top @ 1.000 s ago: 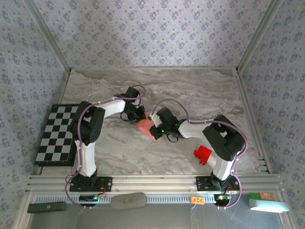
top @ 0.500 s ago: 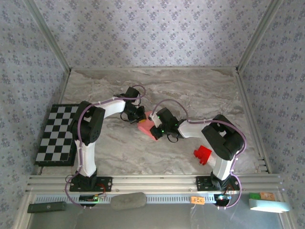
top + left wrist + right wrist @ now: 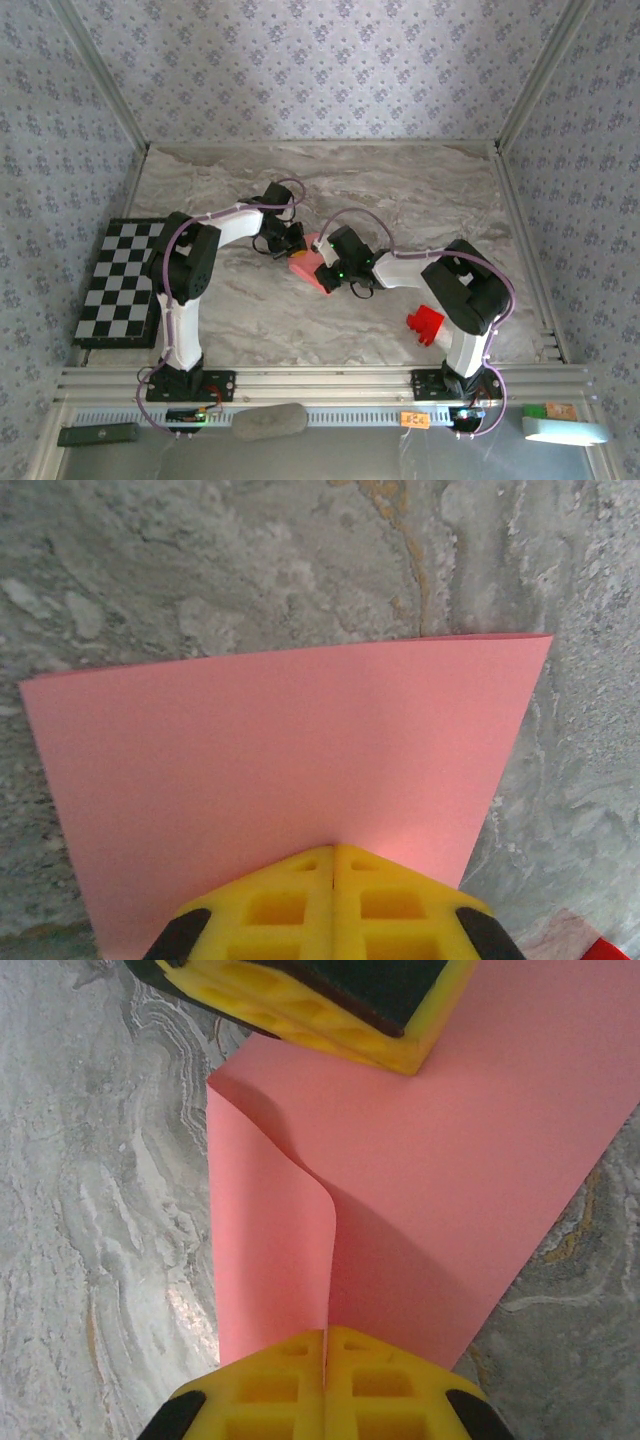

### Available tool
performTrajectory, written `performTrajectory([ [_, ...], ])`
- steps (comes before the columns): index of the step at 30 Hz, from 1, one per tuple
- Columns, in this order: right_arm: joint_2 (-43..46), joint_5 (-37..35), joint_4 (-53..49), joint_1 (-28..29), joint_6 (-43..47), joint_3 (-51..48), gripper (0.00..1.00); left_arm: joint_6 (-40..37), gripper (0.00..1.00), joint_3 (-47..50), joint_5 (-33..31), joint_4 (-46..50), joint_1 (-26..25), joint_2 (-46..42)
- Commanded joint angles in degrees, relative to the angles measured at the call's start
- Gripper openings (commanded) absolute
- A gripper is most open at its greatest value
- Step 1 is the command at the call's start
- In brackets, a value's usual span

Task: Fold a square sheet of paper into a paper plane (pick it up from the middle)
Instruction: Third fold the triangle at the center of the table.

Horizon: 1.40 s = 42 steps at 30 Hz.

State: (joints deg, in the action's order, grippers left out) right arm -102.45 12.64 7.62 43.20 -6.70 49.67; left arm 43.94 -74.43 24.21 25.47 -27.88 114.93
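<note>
Paper first: the square sheet of paper (image 3: 305, 263) sat over the middle of the surface (image 3: 420, 200), pinched from two sides. Your left end effector (image 3: 333, 858) was closed flat on one edge, its fingers meeting with only the sheet between them. Your right end effector (image 3: 325, 1340) was clamped the same way on the opposite side, where a flap (image 3: 265, 1240) stood curled over in a soft bend, not a sharp crease. To do this fold well, in my judgement, you needed one side as the anchor, a slow carry of the other until the edges matched, and a firm press along the bend before any release; pulling the two apart risked a tear. No brand or writing showed on the sheet, and the orange label (image 3: 418, 420) on the near rail was too small to read.
</note>
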Motion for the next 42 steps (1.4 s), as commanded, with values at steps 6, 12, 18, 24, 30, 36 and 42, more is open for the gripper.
performTrajectory([
  [6,-1.25,-0.87,-2.06,0.17,-0.88,1.48,0.05,-0.71,0.02,-0.1,-0.23,2.01,-0.86,2.4],
  [12,-1.69,-0.96,-2.58,0.13,-0.95,1.44,0.05,-0.66,0.02,-0.36,-0.28,2.15,-0.81,2.16],
  [18,-2.13,-1.21,-3.12,0.14,-0.98,1.2,0.05,0.43,0.04,-1.21,-0.38,2.55,-0.71,0.77],
  [24,-2.38,-1.39,-3.48,0.19,-1.28,0.78,0.05,4.8,0.17,-0.45,-2.68,1.16,0.05,-5.81],
  [30,-2.48,-1.46,-3.39,0.13,-1.67,0.71,0.05,11.85,0.28,7.94,-4.52,-4.29,1.73,-14.2],
  [36,-2.57,-1.39,-3.44,0.05,-1.82,0.78,0.05,17.93,0.23,17.22,-1.31,-12.64,0.84,-20.53],
  [42,-2.67,-1.4,-3.63,-0.13,-1.85,0.87,0.05,21.3,0.16,21.12,0.92,-17.22,-1.99,-21.24],
])
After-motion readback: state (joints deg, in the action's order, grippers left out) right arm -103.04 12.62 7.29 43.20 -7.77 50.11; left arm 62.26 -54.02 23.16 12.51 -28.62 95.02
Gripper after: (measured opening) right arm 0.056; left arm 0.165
